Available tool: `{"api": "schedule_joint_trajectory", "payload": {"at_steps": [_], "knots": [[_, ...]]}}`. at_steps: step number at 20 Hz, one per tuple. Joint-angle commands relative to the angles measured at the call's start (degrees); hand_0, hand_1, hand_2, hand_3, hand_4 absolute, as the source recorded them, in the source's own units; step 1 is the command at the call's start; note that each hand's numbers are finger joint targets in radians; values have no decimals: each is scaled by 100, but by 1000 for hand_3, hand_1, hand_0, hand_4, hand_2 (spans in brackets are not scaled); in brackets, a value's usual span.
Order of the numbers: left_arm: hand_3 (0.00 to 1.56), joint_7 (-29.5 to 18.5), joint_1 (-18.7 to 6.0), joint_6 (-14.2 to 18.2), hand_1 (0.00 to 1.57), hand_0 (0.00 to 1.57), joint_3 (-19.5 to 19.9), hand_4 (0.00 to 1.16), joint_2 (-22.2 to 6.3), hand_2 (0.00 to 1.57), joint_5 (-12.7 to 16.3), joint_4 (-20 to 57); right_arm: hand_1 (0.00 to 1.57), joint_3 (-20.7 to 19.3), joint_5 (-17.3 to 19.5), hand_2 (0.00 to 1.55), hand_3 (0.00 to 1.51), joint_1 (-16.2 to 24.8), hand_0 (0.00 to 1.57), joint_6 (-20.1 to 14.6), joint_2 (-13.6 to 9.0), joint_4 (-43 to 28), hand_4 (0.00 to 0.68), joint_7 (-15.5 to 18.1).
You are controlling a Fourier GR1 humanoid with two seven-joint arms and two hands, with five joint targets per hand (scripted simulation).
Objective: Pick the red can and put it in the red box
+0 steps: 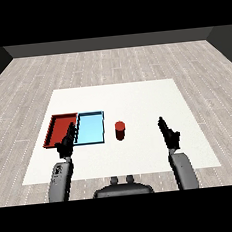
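A small red can [120, 130] stands upright on the white table [136, 98], just right of the light blue tray [90, 127]. The red tray [57, 124] lies to the left of the blue one, side by side with it. My right hand [168, 132] hovers well to the right of the can, fingers straight and pointing away from me, holding nothing. My left hand [66, 144] is raised over the near edge of the two trays, fingers relaxed and holding nothing.
Wooden floor surrounds the table on all sides. The table's near edge runs beneath my forearms. Bare white table surface lies between the can and my right hand and across the far half.
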State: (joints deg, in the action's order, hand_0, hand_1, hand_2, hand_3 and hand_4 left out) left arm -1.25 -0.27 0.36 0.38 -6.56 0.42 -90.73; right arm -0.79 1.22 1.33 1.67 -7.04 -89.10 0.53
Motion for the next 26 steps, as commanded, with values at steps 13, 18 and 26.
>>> {"api": "schedule_joint_trajectory", "payload": {"at_steps": [13,18,26], "knots": [[0,-2285,-98,-578,0,0,306,0,259,0,471,-114,0,-191,-738,0,0,282,0,651,214,-843,0,1562],[0,-2220,-287,-603,0,0,385,0,255,0,536,29,0,-166,-649,0,0,513,0,766,161,-1088,0,1563],[0,-2808,499,-686,0,0,104,0,408,0,285,-199,0,-143,-633,0,0,390,0,692,348,-768,0,1636]]}}
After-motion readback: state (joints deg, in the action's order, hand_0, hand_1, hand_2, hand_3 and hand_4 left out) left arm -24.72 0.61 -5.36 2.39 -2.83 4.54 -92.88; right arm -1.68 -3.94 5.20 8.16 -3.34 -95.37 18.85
